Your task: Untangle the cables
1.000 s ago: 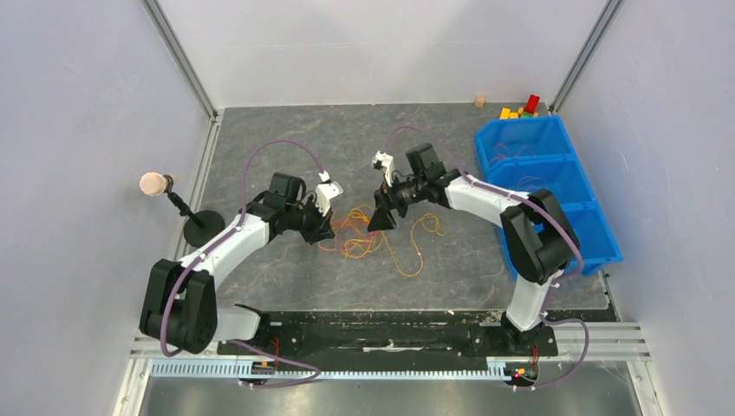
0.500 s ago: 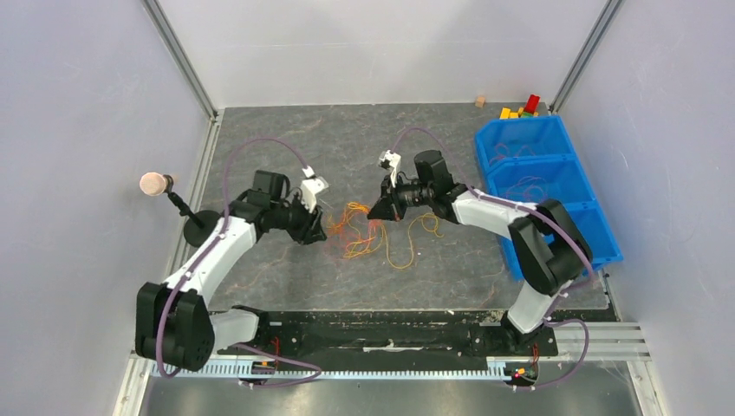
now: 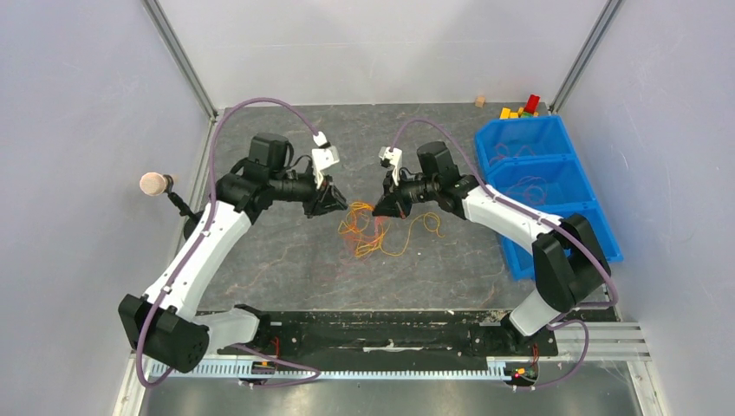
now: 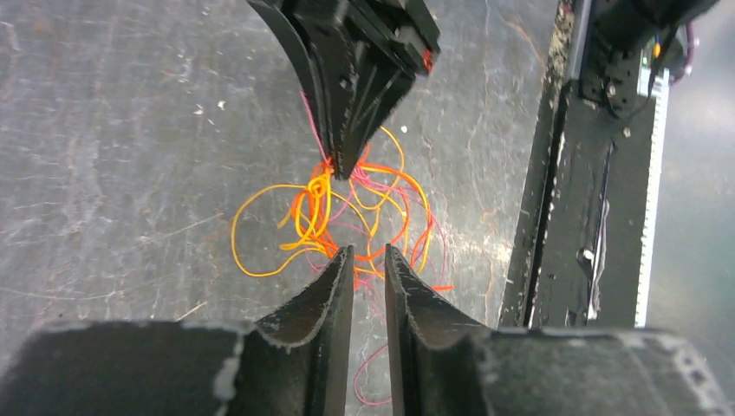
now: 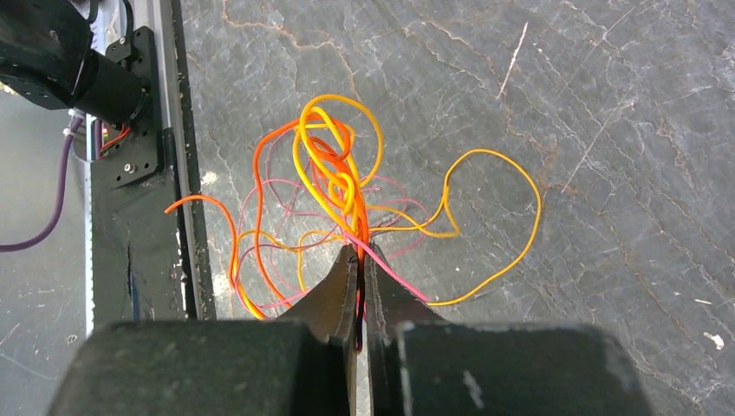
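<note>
Top view: high, far, facing down. Wrist views: close, facing down; all share cables [image 3: 373, 230].

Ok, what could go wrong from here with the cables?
1. The right end effector pinches several strands of the cables together, so pulling may tighten the knot rather than free it.
2. The left end effector grips nothing, its jaws barely apart; unanchored, the whole tangle may simply follow the right one.
</note>
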{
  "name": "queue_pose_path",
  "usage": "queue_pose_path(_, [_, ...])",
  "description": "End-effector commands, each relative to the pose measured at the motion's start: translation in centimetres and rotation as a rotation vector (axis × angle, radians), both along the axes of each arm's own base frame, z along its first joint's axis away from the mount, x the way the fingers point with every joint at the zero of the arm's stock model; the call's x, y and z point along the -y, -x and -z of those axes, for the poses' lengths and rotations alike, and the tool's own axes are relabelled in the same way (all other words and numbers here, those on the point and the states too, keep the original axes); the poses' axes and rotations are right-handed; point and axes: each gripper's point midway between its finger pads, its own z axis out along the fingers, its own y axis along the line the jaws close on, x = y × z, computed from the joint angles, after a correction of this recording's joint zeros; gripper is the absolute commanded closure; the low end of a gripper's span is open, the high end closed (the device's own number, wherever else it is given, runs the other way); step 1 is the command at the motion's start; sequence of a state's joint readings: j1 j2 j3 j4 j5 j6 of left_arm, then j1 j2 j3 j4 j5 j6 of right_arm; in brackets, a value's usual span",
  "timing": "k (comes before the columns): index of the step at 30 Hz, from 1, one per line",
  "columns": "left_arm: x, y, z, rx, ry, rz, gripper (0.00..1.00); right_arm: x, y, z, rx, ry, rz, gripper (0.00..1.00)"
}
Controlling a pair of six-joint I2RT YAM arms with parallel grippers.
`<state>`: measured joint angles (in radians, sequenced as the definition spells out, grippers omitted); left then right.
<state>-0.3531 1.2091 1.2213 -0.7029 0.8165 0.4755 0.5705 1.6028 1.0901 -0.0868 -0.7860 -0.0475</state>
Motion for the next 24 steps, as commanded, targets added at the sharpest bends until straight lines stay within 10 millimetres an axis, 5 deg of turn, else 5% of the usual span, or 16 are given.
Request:
queue_pose_path(1, [0.9, 1.1, 0.9, 0.104, -0.02, 0.121, 0.76, -0.4, 0.3, -3.4, 0.073, -0.027, -0.025, 1.0])
queue_pose_path(10, [3.1, 1.0, 2.1, 0.201, -0.046, 0.201, 0.82, -1.4, 1.7, -4.3, 0.041, -0.033, -0.066, 1.0])
queue_pose_path(24, [3.4, -2.2, 5.2, 0.192, -0.122, 0.092, 0.67, -2.3, 3.7, -7.2, 0.082, -0.095, -0.14, 1.0])
